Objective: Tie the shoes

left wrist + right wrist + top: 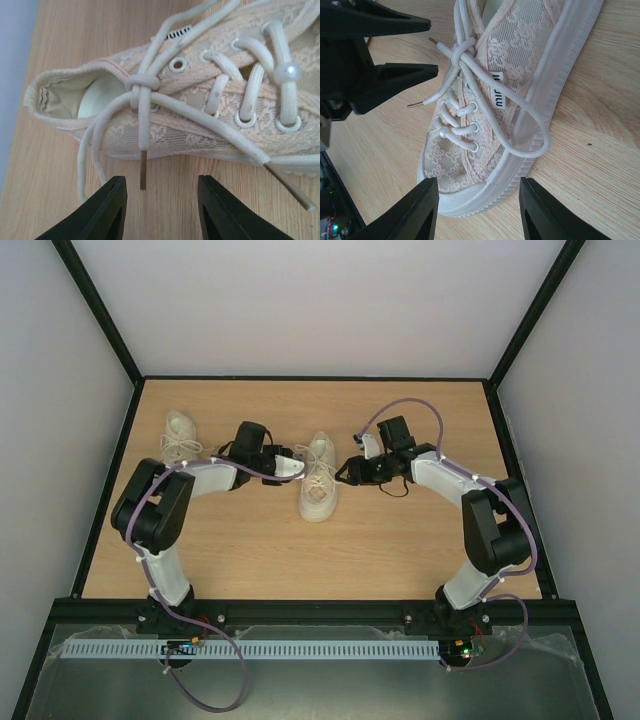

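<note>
Cream-white lace low-top sneaker [318, 480] is seen from above on the wooden surface [250, 550] between left fingers [290, 467] and right fingers [350, 470], a matching cream sneaker [181, 436] far left. Left fingers are shown parted by their wrist camera, a metal-capped lace tip [143, 172] between them. Right fingers are shown parted likewise, the white toe sole [470, 202] between them.

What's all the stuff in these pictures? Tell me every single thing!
shoes: two, cream-white, one mid-table between the grippers, one at the far left
laces: white, crossed over on the middle shoe, ends loose
bead: one, pearly white, on a lace of the middle shoe
table: one, light wood, under everything
frame: black, around the table
cables: purple, along the arms
left gripper: one, black, open, left of the middle shoe
right gripper: one, black, open, right of the middle shoe
</note>
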